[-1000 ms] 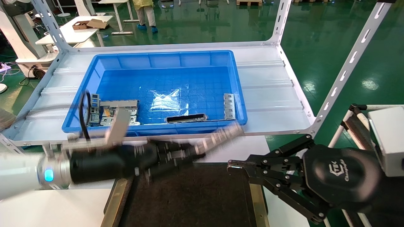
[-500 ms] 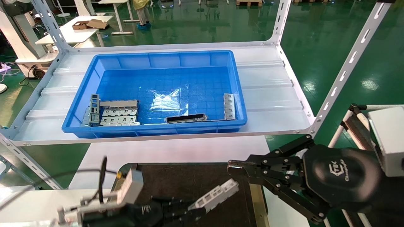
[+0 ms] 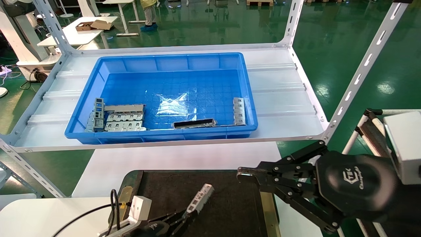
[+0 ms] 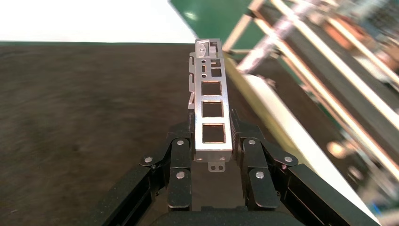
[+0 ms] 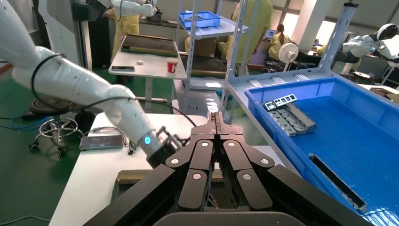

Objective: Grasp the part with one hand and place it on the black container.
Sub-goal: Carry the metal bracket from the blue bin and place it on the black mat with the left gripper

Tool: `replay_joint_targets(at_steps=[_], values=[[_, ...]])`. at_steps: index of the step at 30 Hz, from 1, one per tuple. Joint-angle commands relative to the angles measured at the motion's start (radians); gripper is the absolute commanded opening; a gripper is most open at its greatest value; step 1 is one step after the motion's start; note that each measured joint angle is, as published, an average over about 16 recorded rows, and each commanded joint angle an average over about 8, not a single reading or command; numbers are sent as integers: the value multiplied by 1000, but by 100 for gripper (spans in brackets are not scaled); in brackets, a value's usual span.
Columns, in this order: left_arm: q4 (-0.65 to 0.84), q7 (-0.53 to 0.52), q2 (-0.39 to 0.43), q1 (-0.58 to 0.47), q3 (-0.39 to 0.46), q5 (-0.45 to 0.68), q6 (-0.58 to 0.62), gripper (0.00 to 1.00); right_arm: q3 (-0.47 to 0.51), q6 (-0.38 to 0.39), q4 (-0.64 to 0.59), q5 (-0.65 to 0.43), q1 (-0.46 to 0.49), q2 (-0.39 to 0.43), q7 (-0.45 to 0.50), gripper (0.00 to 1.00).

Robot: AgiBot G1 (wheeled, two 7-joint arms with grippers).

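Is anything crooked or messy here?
Nothing is spilled or broken. The part sticks out tilted, only because the left pincer holds it above the black container. The right pincer sits parked nearby.

the left gripper (image 3: 184, 215) clamps the part (image 3: 199, 197) over the black container (image 3: 227, 210). the right gripper (image 3: 241, 174) hangs closed, beyond the part's tip.

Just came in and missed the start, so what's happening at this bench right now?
The left pincer is shut on the part, a slim silver bar with square windows, and holds it tilted over the black container. The part has not been let go. The right pincer sits shut and idle at the container's right edge. More metal parts lie in the blue bin on the shelf behind.
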Motion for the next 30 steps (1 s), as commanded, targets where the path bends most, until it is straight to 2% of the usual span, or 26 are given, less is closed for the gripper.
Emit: replay_joint_targets(at_steps=[1,6,11,21,30], values=[[-23,-27,30,28,5,26,-108,0,0,0,0,0,0,0,0,0],[-20,-113,93,25,67,94,-279,0,0,0,0,0,0,0,0,0],[0,-185,134,-1,129,140,-381,0,-1,0,0,0,0,0,0,0],[56,-261,213,-30,230,182,-542,0,-1,1,0,1,0,1,-1,0],[82,-283,238,-39,295,162,-637,0,-2,1,0,1,0,1,-1,0]])
